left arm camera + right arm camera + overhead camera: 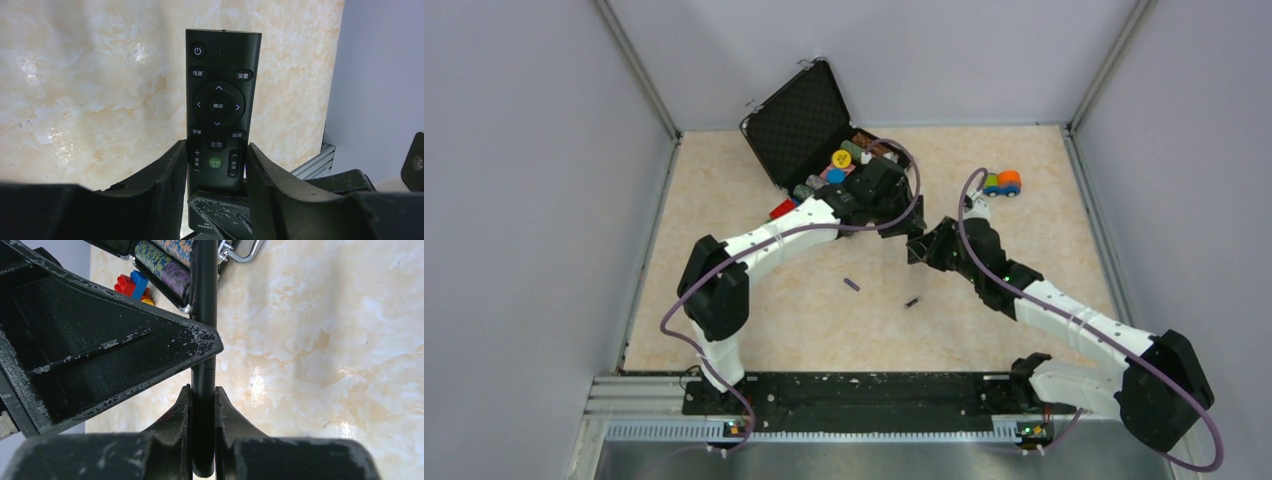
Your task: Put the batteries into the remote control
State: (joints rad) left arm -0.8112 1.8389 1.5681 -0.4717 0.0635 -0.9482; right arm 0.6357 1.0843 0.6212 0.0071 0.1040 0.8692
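Currently both hold the remote control [222, 90]: left gripper [215, 157] clamped across its width, right gripper [203, 402] pinching face and back just behind those fingers [162, 175]. Both batteries [851, 285] lie on the table [754, 330], well apart from either. Risk: mismatched pulls could twist it loose.

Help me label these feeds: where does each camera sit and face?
Top external: above, behind the bases, looking down at the table; both arms show.
Left wrist: on the left arm, facing the buttoned remote control past the left gripper.
Right wrist: on that arm, facing its thin edge past the right gripper.
Both wrist views share the remote control.
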